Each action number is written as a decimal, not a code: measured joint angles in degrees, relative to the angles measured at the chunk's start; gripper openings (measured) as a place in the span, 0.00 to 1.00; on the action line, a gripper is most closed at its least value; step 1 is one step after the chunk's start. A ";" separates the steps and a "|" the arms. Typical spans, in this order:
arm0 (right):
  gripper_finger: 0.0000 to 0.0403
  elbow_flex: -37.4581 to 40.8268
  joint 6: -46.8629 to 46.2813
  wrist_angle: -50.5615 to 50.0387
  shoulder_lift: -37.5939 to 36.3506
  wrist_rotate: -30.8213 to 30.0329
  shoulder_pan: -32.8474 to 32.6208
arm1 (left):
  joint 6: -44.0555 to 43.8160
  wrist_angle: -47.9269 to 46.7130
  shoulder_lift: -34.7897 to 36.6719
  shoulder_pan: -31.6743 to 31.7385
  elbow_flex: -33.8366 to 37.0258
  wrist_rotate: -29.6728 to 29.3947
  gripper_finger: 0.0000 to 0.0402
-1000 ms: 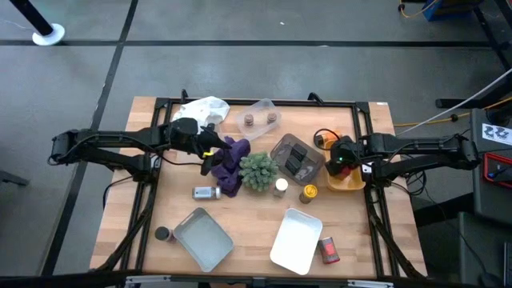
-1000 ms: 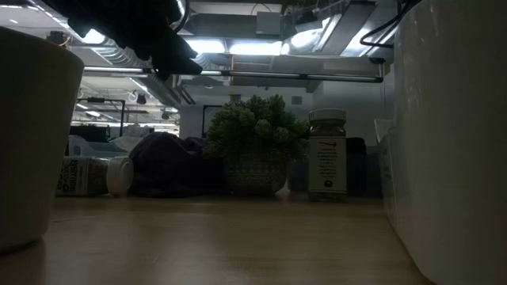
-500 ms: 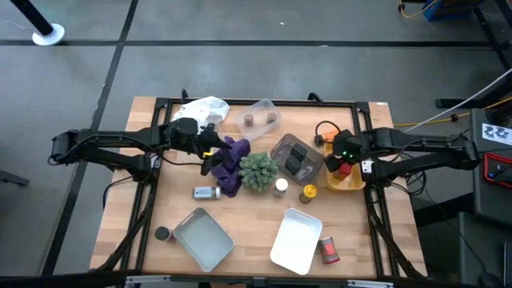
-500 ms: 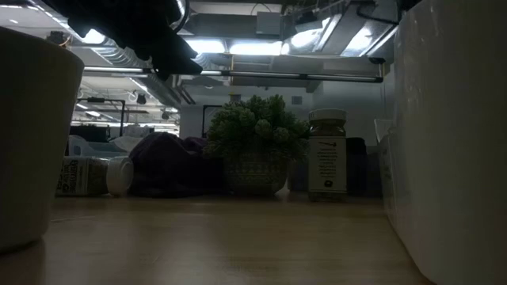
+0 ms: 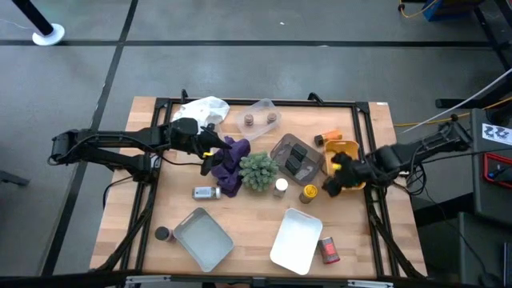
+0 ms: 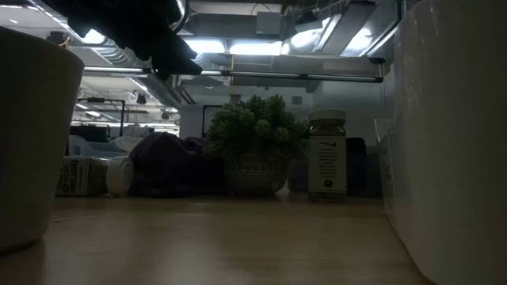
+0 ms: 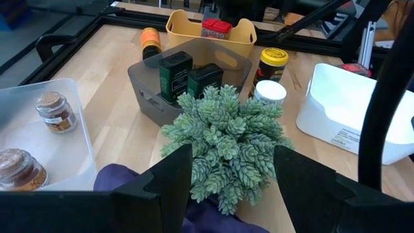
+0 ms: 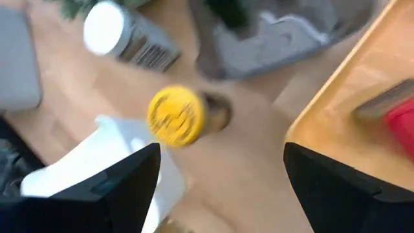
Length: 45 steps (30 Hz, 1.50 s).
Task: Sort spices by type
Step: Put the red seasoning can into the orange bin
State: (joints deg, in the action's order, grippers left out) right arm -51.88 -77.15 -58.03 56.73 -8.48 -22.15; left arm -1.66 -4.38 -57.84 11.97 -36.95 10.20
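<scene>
High view is where the layout is read best: the right gripper (image 5: 330,183) is seen hanging just beside the yellow-lidded jar (image 5: 309,193), which stands upright on the wood between the yellow bin (image 5: 353,150) and the white tray (image 5: 293,240). In the right wrist view that jar (image 8: 176,116) is caught straight ahead between the spread fingers (image 8: 123,175), nothing pinched, so the jar's long axis is pointed up at the camera and a top-down grab looks like what's called for, as a guess. The right arm is clearly the nearer one. The left gripper (image 5: 210,163) is parked well apart over the purple cloth (image 5: 230,164), and its fingers (image 7: 165,181) are held partly spread with nothing in them, the spiky plant (image 7: 223,139) right in front. A white-capped jar (image 8: 119,35) is stood close to the yellow-lidded one, so crowding could be a snag. The surface is bare wooden tabletop (image 5: 248,212), and a dim room with ceiling lights is seen beyond in the low view.
</scene>
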 joint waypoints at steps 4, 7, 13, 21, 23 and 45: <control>0.81 0.00 -7.21 1.80 1.93 -1.89 -8.84 | -0.06 -0.15 0.00 0.00 0.00 0.02 0.50; 0.81 0.00 -13.10 2.72 4.10 -2.05 -14.52 | -0.08 -0.15 0.00 0.00 0.00 0.02 0.50; 0.81 0.00 -22.16 6.02 9.05 -2.03 -23.32 | -0.16 -0.17 0.00 0.00 0.00 0.02 0.50; 0.81 0.00 -29.28 13.85 16.20 -2.02 -31.28 | -0.18 -0.17 0.00 0.01 0.00 0.04 0.50; 0.81 0.00 -29.56 16.09 17.79 -2.02 -32.26 | -0.15 -0.17 0.00 0.00 0.00 0.04 0.50; 0.81 0.00 -29.51 25.45 28.34 0.56 -32.68 | -1.09 -1.84 0.02 0.00 0.00 0.07 0.50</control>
State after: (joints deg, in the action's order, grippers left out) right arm -51.88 -106.66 -32.58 85.07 -7.92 -54.83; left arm -2.75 -6.22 -57.82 11.97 -36.95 10.26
